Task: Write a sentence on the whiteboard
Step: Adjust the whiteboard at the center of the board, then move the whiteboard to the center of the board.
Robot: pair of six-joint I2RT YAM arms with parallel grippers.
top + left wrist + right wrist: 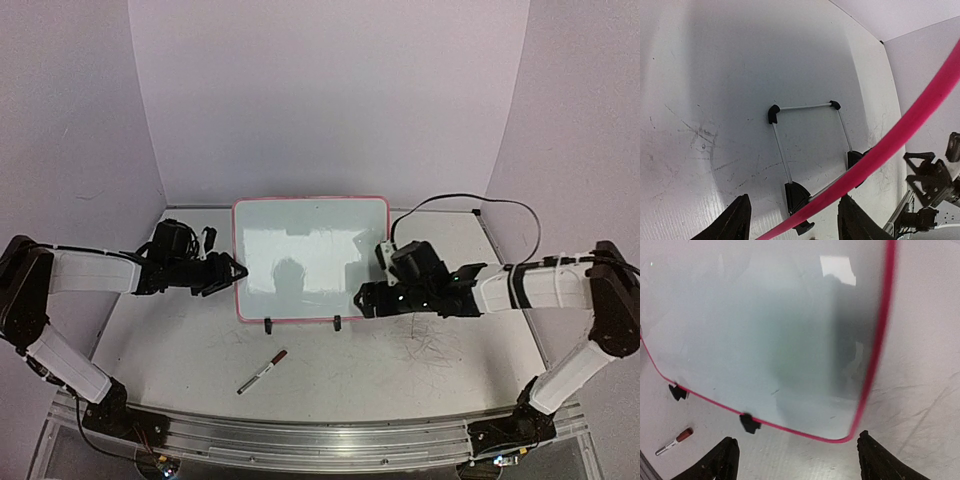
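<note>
Zero words were on the whiteboard [310, 240]; marker [262, 372] lay lower-centre, ungrasped; left gripper [238, 270] and right gripper [362, 298] both gaped open.

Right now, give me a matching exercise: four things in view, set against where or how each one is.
Things:
1 whiteboard
2 marker
3 left gripper
4 right gripper

Descriptions:
A open, at the board's left edge
B lying on the table, on the near side of the board
C open, at the board's near right corner
D blank, with a red-pink frame

Pairs: 1-D, 2-B, 3-A, 4-C
</note>
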